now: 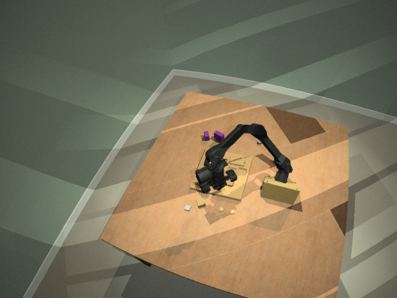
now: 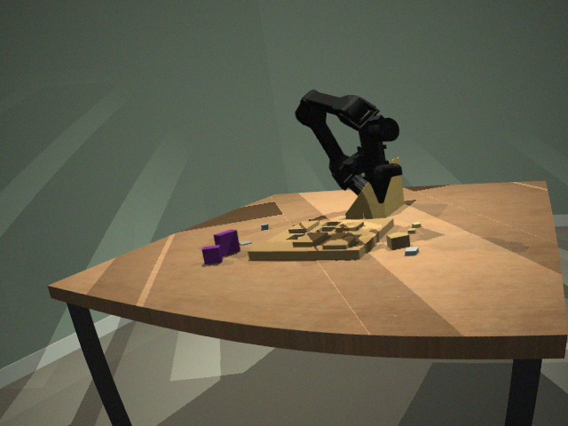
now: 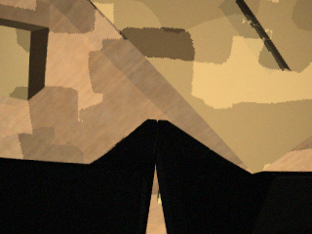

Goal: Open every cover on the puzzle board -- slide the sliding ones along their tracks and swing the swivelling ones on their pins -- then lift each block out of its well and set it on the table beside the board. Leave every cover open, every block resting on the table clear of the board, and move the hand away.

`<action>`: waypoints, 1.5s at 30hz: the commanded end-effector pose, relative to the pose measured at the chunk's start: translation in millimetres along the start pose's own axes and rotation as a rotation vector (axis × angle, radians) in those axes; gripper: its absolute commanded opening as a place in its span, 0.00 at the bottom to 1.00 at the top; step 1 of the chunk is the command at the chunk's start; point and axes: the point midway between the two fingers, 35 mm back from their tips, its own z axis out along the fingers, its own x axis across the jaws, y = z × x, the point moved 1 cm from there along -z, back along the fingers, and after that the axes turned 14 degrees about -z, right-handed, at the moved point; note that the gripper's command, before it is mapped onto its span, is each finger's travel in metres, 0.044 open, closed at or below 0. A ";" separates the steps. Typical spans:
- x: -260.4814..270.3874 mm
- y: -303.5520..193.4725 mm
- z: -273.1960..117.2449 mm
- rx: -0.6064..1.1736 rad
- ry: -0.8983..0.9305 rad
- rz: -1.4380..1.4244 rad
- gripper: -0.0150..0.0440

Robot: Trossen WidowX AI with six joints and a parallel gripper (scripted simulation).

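The tan puzzle board (image 1: pixel 237 194) (image 2: pixel 303 255) (image 3: pixel 224 129) lies flat with raised tan covers on top; shadows and the arm hide how far each is open and what its well holds. Two small yellow blocks, one (image 1: pixel 221 208) (image 2: pixel 411 231) and another (image 1: pixel 232 212) (image 2: pixel 415 224), rest on the table beside the board. My gripper (image 2: pixel 381 201) (image 3: pixel 155 130) is shut and empty, its tips together. It hangs above the board's edge area; the top view does not show the tips clearly.
A larger tan block (image 1: pixel 201 202) (image 2: pixel 398 240) and a pale piece (image 1: pixel 187 207) (image 2: pixel 411 251) stand near the board. Two purple blocks, one small (image 1: pixel 206 136) (image 2: pixel 211 255) and one larger (image 1: pixel 219 136) (image 2: pixel 226 242), stand past its opposite side. A small grey piece (image 1: pixel 259 142) (image 2: pixel 264 226) lies farther off.
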 end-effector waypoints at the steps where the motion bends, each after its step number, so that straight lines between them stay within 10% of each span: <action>1: -4.7 19.4 0.8 -0.003 -0.002 0.222 0.25; 17: -32.8 93.5 6.8 -0.030 -0.014 1.220 0.25; 36: -33.5 93.4 54.2 -0.031 -0.015 1.147 0.25; 45: -33.6 93.5 60.7 -0.023 -0.024 0.470 0.25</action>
